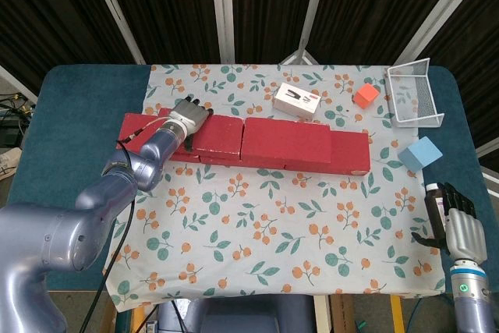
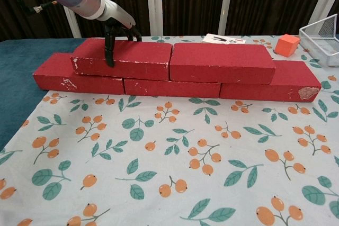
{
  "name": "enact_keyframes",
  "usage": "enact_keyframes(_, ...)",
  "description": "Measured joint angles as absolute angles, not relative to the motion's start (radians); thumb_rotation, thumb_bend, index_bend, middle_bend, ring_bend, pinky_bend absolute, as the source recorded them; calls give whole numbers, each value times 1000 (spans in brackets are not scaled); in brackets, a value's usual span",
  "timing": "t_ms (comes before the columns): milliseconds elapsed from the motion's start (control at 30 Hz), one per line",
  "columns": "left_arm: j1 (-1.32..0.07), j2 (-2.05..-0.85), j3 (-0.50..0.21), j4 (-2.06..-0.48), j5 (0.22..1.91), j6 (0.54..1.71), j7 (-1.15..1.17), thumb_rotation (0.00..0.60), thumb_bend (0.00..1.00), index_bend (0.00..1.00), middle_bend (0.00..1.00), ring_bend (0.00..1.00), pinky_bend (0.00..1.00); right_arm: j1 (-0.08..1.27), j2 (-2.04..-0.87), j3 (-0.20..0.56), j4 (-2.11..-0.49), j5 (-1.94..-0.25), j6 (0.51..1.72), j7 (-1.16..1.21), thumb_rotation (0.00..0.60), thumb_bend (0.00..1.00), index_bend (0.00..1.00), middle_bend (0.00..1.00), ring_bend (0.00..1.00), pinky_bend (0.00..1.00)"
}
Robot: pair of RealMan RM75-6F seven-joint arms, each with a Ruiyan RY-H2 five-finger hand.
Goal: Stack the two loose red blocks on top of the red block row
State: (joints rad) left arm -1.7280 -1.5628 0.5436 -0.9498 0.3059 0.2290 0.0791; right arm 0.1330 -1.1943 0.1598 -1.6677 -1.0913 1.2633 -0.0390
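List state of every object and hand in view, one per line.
Left upper red block: stacked on the row, left hand on it.
Right upper red block: stacked on the row, untouched.
Red block row: flat on the cloth.
Left hand: grips the left upper block's left half.
Right hand: off the cloth at the table edge, holds a dark bottle.
Wire basket: upright, looks empty.
White box: lying flat.

Wire basket (image 2: 324, 39) cut by chest view's right edge (label on white box (image 1: 298, 100) unreadable).
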Motion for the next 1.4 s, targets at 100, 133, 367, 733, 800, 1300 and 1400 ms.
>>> enact_keyframes(100,-1733,-1567,554,-951,299,228,75,600,68,385,363,0,20,132,-1194,160,-1668,-1091,1265,-39,600,52,20,25,0,0)
enact_keyframes(133,-1735,-1568,557,-951,297,229,74,600,68,385,363,0,20,132,-1194,160,-1668,-1091,1265,-38,600,52,20,25,0,0)
enact_keyframes(367,-1746,-1575,577,-955,283,231,65,600,68,385,364,0,20,132,-1194,160,-1669,-1091,1264,-38,600,52,19,25,0,0)
enact_keyframes(733,-1756,-1591,606,-953,258,228,47,600,68,303,274,0,20,132,-1192,160,-1669,-1092,1264,-35,600,52,20,25,0,0)
enact_keyframes(800,-1759,-1592,609,-954,252,231,43,600,67,272,249,0,20,132,-1193,160,-1669,-1092,1263,-35,600,52,19,25,0,0)
enact_keyframes(1300,-1781,-1593,638,-973,219,240,30,600,67,210,186,0,20,133,-1193,159,-1668,-1092,1262,-36,600,52,20,25,0,0)
enact_keyframes(1400,-1786,-1596,645,-972,214,237,28,600,67,200,178,0,20,133,-1193,160,-1668,-1090,1261,-36,600,52,19,25,0,0)
